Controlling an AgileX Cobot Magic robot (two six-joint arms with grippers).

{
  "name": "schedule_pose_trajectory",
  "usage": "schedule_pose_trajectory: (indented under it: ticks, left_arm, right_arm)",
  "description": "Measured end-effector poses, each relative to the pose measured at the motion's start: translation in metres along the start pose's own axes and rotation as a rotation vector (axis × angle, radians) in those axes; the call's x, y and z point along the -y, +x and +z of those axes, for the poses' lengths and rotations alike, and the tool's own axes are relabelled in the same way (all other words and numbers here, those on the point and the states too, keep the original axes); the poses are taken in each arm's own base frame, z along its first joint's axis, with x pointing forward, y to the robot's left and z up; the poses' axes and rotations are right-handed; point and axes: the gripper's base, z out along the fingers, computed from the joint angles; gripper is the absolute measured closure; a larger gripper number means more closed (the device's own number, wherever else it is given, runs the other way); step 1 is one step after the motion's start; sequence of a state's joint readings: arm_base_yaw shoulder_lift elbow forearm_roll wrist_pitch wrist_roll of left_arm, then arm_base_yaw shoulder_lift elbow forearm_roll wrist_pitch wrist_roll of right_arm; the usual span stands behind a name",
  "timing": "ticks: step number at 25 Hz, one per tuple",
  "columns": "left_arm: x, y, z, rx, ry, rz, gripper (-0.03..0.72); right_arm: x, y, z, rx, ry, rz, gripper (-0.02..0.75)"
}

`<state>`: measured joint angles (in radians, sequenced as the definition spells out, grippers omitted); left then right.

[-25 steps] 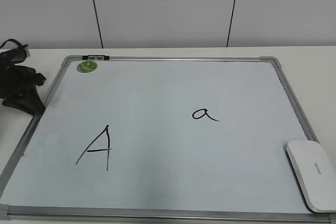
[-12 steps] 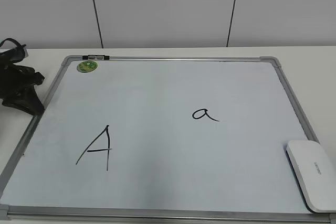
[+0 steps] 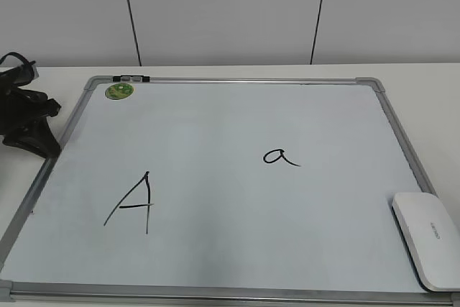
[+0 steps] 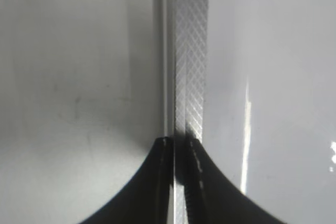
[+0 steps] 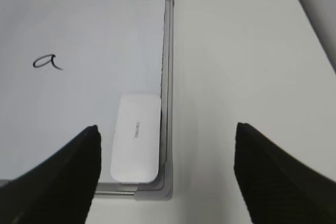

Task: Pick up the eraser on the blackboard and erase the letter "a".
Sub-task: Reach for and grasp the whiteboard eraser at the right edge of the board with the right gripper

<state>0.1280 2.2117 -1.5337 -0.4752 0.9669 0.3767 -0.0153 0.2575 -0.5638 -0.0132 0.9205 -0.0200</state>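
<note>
The white eraser (image 3: pixel 425 239) lies flat on the whiteboard (image 3: pixel 215 120) at its near right corner. The small cursive letter "a" (image 3: pixel 279 157) is right of the board's middle. My left gripper (image 3: pixel 44 141) sits at the board's left edge; in the left wrist view (image 4: pixel 179 142) its jaws are closed on the silver frame rail (image 4: pixel 191 51). My right gripper (image 5: pixel 167 128) is open wide, above the table, over the eraser (image 5: pixel 136 137) and the board's corner (image 5: pixel 157 190). The "a" also shows in the right wrist view (image 5: pixel 47 62). The right gripper is out of the exterior view.
A large capital "A" (image 3: pixel 133 205) is drawn at the board's near left. A round green sticker (image 3: pixel 119 91) and a small black-and-silver clip (image 3: pixel 131 78) sit at the far left corner. White table (image 5: pixel 252 51) lies right of the board. A white wall stands behind.
The left gripper shifted very slightly at the board's left edge a second ago, then stayed still. The eraser and the letters have not moved.
</note>
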Motion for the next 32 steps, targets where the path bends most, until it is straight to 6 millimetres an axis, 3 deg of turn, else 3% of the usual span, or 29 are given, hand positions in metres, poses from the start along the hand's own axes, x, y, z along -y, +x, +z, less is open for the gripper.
schedule_pose_trajectory:
  ticks: [7, 13, 19, 32]
  left_arm:
    - [0.000, 0.000, 0.000, 0.000, 0.000, 0.001, 0.657]
    - [0.000, 0.000, 0.000, 0.000, 0.000, 0.001, 0.657]
    - [0.000, 0.000, 0.000, -0.001, 0.001, 0.001, 0.657]
    - [0.000, 0.000, 0.000, -0.002, 0.001, 0.001, 0.658]
  right_arm:
    - [-0.007, -0.028, 0.041, -0.348, -0.093, -0.010, 0.151]
    - [-0.008, -0.056, 0.081, -0.527, -0.111, -0.004, 0.151]
    - [-0.012, -0.048, 0.128, -0.744, -0.115, 0.033, 0.151]
    - [-0.037, -0.027, 0.205, -0.845, -0.096, 0.027, 0.148]
